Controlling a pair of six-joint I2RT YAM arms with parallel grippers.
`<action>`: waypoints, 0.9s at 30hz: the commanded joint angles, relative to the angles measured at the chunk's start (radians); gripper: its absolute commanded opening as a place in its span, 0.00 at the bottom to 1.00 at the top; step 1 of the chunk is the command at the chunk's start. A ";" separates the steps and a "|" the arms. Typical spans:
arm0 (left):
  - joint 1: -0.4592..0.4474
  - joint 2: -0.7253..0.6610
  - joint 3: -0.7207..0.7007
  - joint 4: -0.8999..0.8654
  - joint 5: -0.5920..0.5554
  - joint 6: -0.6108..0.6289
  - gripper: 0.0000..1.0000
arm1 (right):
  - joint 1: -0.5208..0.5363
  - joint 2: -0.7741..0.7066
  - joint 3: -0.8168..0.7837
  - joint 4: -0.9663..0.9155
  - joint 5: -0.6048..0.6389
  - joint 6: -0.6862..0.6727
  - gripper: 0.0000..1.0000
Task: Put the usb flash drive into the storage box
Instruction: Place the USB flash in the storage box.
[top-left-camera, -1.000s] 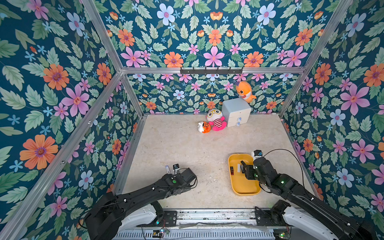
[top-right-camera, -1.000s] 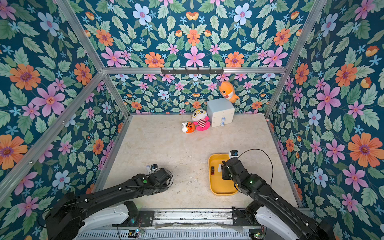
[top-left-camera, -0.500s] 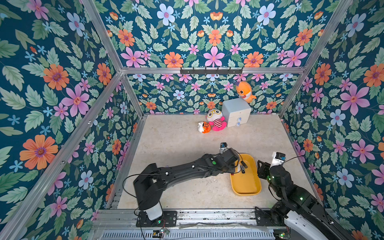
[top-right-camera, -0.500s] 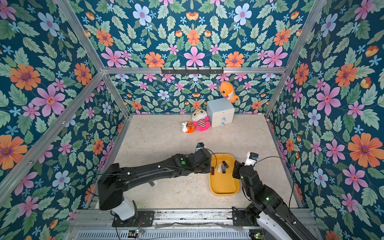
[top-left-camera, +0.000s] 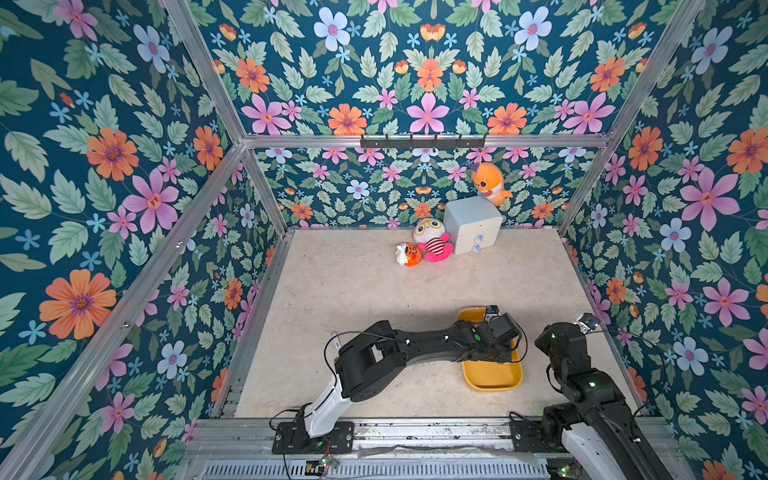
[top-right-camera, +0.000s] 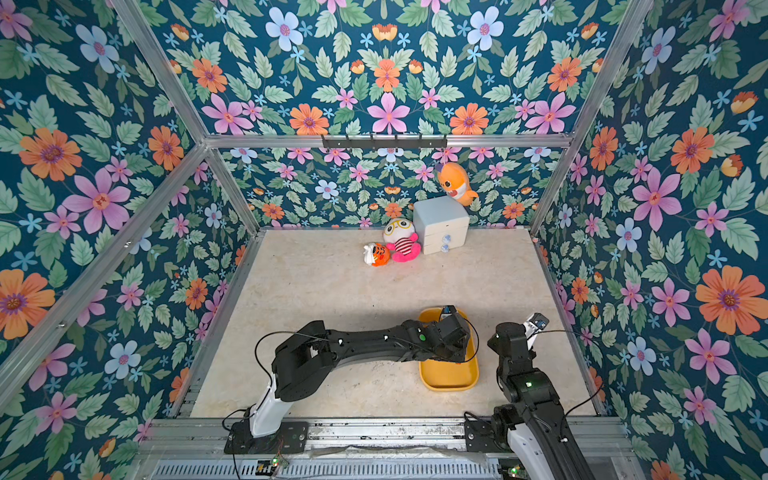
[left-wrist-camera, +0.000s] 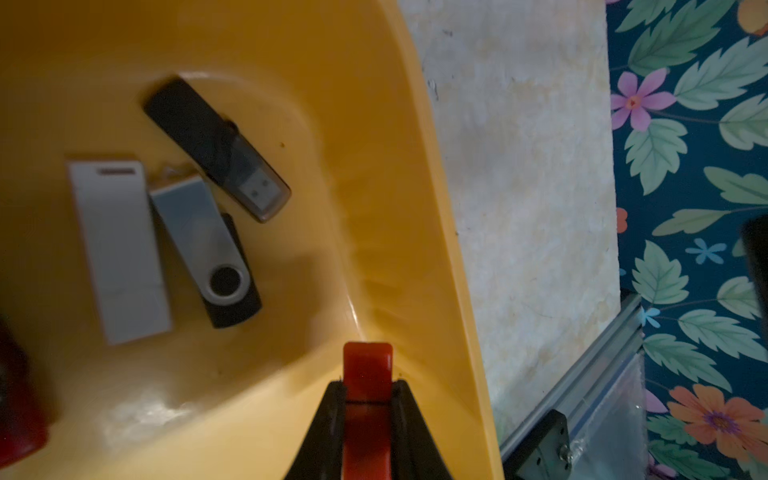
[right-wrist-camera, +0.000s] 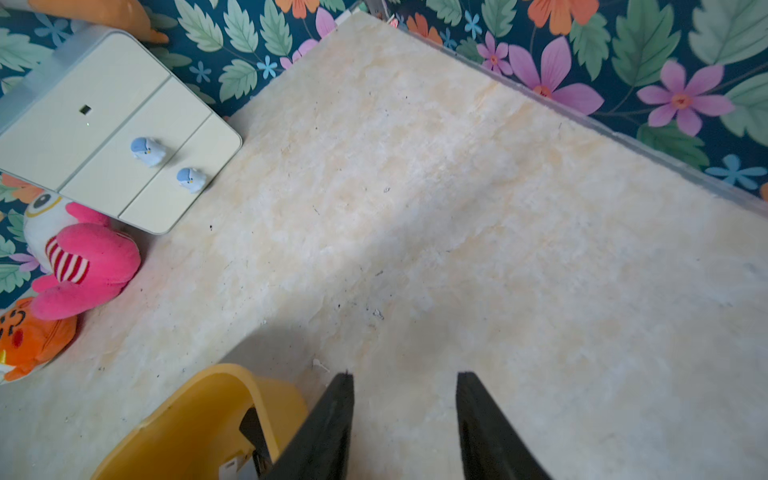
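The left arm (top-left-camera: 415, 349) reaches rightward from its base across the tabletop (top-left-camera: 353, 291), and in both top views its wrist covers the middle of the yellow box (top-left-camera: 492, 376). In the left wrist view, the left end effector (left-wrist-camera: 367, 388) is clamped on a red drive (left-wrist-camera: 367, 365). The drive's end pokes out past the fingertips, over the box's inner wall (left-wrist-camera: 415, 166) and close under the rim.

Four more drives lie on the box floor. A white drive (left-wrist-camera: 118, 249) is just beside a silver drive (left-wrist-camera: 199, 232), and a black drive (left-wrist-camera: 195, 124) with a clear cap lies slantwise close to the silver one.

Right of the box stands the right arm (top-left-camera: 569, 353), apart from it. The right end effector (right-wrist-camera: 405, 415) has its jaws spread with nothing between them, over bare tabletop just beside the box's rim (right-wrist-camera: 199, 415).

Along the back wall are a tiger toy (top-left-camera: 409, 254), a pink doll (top-left-camera: 434, 245) touching it, a pale cabinet (top-left-camera: 471, 224), and an orange plush (top-left-camera: 488, 183) perched at the cabinet's back corner.
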 joint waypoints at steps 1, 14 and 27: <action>-0.001 0.006 0.004 -0.002 -0.006 -0.019 0.30 | -0.006 0.020 -0.015 0.075 -0.093 -0.016 0.46; 0.041 -0.191 -0.047 -0.129 -0.112 0.064 0.56 | -0.005 0.132 0.076 0.127 -0.274 -0.068 0.46; 0.698 -1.103 -0.683 -0.420 -0.156 0.270 0.60 | 0.559 0.722 0.599 0.086 -0.221 -0.086 0.45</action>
